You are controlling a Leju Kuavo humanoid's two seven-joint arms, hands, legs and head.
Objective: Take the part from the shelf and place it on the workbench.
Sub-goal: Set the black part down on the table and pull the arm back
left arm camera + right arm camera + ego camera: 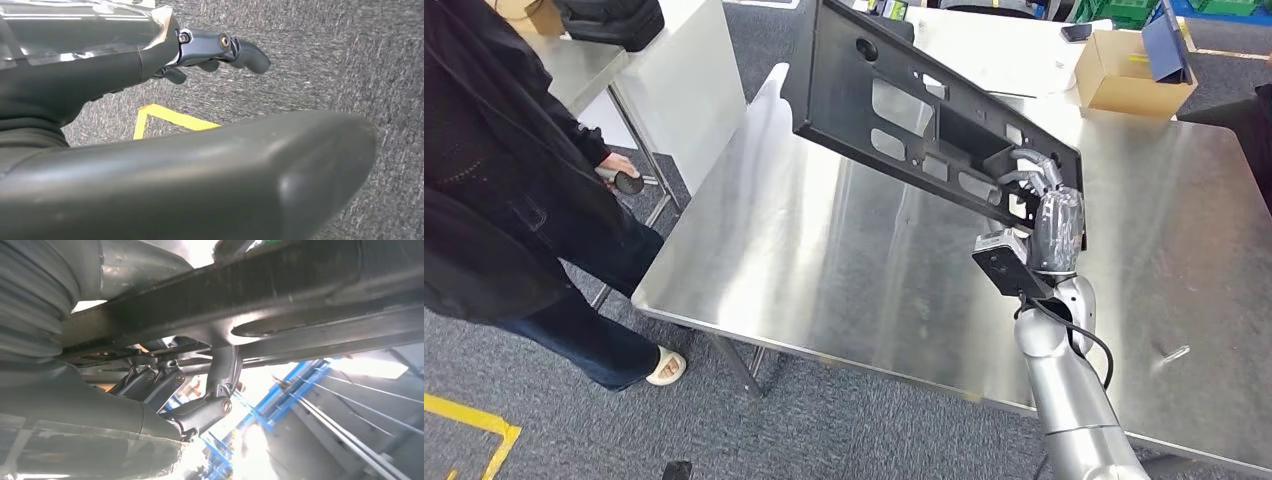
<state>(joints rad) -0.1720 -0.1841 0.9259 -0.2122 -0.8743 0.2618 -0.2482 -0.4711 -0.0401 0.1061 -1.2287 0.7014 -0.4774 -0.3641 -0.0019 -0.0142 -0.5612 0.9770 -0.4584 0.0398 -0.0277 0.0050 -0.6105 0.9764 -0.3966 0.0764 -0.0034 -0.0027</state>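
The right robot hand (1046, 205) grips one end of the long black panel (914, 110), tilted above the desk (824, 260); stiff and probably end-heavy, it would sit steadier held nearer its middle.

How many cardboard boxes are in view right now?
2. One open box sits at the far right of the workbench, beyond the black part gripped by the right hand. Another box sits at the top left corner, cut off. Others may be hidden.

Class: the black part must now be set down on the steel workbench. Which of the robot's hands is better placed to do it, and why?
Right. The right hand already grips the black part above the workbench; the left hand hangs over the carpet, holding nothing.
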